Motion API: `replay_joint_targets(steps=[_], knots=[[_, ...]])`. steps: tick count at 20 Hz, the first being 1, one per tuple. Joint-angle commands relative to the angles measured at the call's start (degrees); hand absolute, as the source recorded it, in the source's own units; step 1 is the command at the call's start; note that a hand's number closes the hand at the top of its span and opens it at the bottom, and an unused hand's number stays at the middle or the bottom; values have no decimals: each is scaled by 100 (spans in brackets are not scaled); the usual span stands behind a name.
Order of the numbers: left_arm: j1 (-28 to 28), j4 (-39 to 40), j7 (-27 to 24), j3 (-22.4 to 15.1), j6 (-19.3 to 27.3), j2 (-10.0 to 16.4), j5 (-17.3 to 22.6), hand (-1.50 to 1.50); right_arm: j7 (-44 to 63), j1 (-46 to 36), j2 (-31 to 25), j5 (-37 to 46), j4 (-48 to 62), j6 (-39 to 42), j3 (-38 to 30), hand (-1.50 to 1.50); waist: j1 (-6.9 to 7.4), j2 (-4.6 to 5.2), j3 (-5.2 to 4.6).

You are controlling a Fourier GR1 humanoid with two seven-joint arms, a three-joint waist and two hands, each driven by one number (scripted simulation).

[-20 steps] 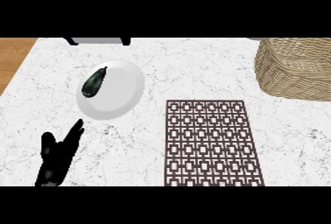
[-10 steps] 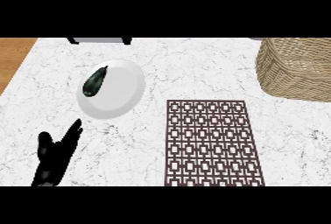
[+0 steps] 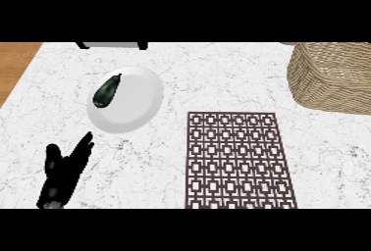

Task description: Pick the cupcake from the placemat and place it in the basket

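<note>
A dark brown lattice placemat (image 3: 240,159) lies on the white marble counter at lower centre, and no cupcake shows on it. At the upper right stands a woven wicker basket (image 3: 334,78), partly cut by the view's edge; its inside is hidden. My left hand (image 3: 64,171) rests at the lower left, fingers straight and pointing up, holding nothing. My right hand is out of view.
A white plate (image 3: 134,105) lies left of the placemat with a dark green vegetable (image 3: 106,91) on its upper left part. A wooden surface (image 3: 16,61) borders the counter at the upper left. A dark object (image 3: 110,45) sits at the counter's far edge.
</note>
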Motion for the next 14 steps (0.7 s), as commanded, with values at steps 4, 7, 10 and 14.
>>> replay_joint_targets(steps=[4,7,10,14], knots=[[344,99,-95,-78,74,-153,-86,0,8,283,-431,863,558,-616,524,150,14,34,-48],[193,307,-227,-58,-144,-36,-49,0,-733,455,-579,904,941,-583,532,-150,34,61,-42],[123,188,85,-111,24,-161,-109,0,-927,215,-775,863,1240,-582,450,-150,33,50,-40],[312,243,-232,93,-167,5,17,0,-962,54,-850,809,1270,-651,417,-150,7,26,-46]])
